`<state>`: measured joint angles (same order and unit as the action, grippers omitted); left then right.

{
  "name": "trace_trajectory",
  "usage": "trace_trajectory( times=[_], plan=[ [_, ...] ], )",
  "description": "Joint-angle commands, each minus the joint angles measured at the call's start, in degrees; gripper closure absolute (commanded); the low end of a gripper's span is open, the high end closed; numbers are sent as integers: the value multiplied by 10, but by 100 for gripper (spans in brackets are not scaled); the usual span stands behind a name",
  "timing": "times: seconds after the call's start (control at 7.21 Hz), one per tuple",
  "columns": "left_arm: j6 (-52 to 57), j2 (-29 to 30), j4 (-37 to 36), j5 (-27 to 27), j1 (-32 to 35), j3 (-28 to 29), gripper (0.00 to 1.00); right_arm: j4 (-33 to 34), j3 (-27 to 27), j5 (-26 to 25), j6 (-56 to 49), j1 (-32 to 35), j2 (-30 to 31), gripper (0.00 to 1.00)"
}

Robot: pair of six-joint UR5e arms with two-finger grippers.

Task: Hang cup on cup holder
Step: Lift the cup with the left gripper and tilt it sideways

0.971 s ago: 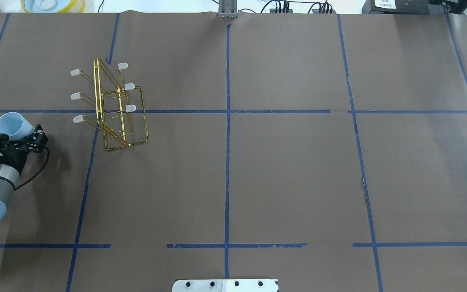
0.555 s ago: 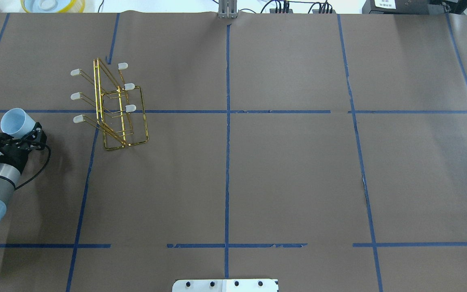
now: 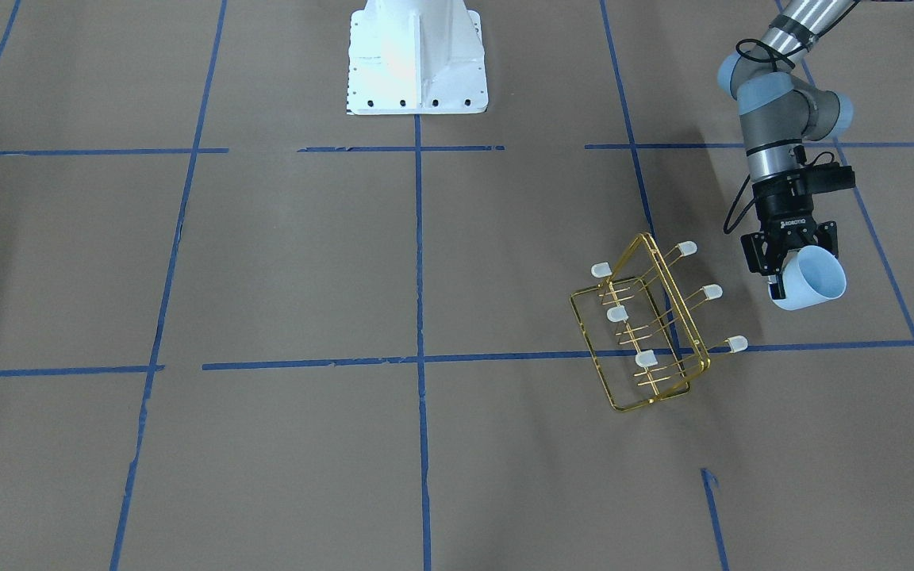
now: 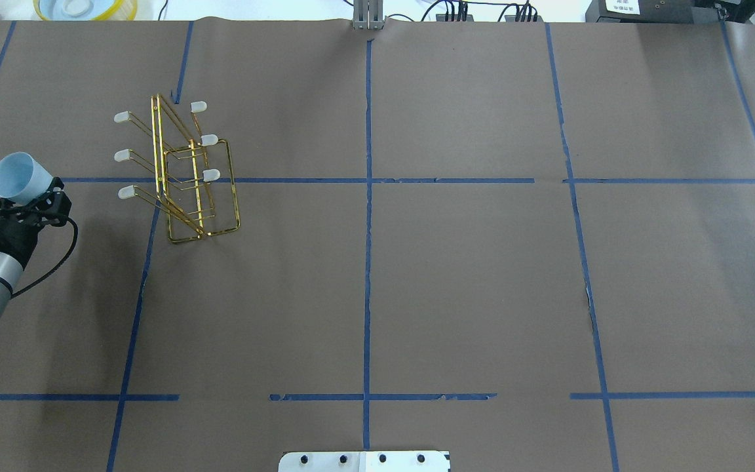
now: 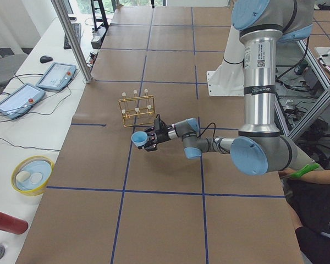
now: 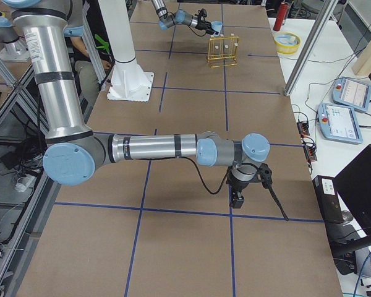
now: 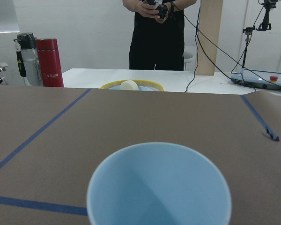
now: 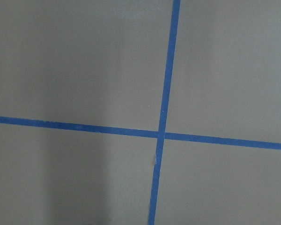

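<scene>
The pale blue cup (image 4: 20, 177) is held off the table in my left gripper (image 4: 35, 196), which is shut on its base, the mouth tilted up. In the front view the cup (image 3: 810, 279) hangs right of the gold wire cup holder (image 3: 647, 333), apart from it. The cup holder (image 4: 187, 177) stands on the brown table, its capped prongs free. The left wrist view shows the cup's open mouth (image 7: 159, 183). My right gripper (image 6: 238, 199) shows in the exterior right view and at the top edge of the left view, low over the table; I cannot tell whether it is open or shut.
A yellow-rimmed bowl (image 4: 86, 8) and a red bottle (image 7: 50, 63) sit beyond the table's far edge. A person stands behind them. The white robot base (image 3: 417, 55) is at the near edge. Blue tape lines cross the brown table cover.
My left gripper has carried the cup farther from the robot's base, upward in the overhead view. The cup holder has not moved.
</scene>
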<state>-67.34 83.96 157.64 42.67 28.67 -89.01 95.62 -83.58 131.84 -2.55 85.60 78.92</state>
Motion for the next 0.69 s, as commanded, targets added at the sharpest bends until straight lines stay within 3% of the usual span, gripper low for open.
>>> trace_trajectory(
  times=[0.0, 0.14, 0.42, 0.55],
  plan=[
    [198, -37, -8, 0, 15, -93, 92, 0, 0, 0, 0, 0, 0, 0],
    [213, -39, -47, 0, 15, -120, 98, 0, 0, 0, 0, 0, 0, 0],
    [236, -40, -165, -3, 20, -187, 100, 0, 0, 0, 0, 0, 0, 0],
    [333, -37, -188, -4, 33, -208, 100, 0, 0, 0, 0, 0, -1, 0]
  ],
)
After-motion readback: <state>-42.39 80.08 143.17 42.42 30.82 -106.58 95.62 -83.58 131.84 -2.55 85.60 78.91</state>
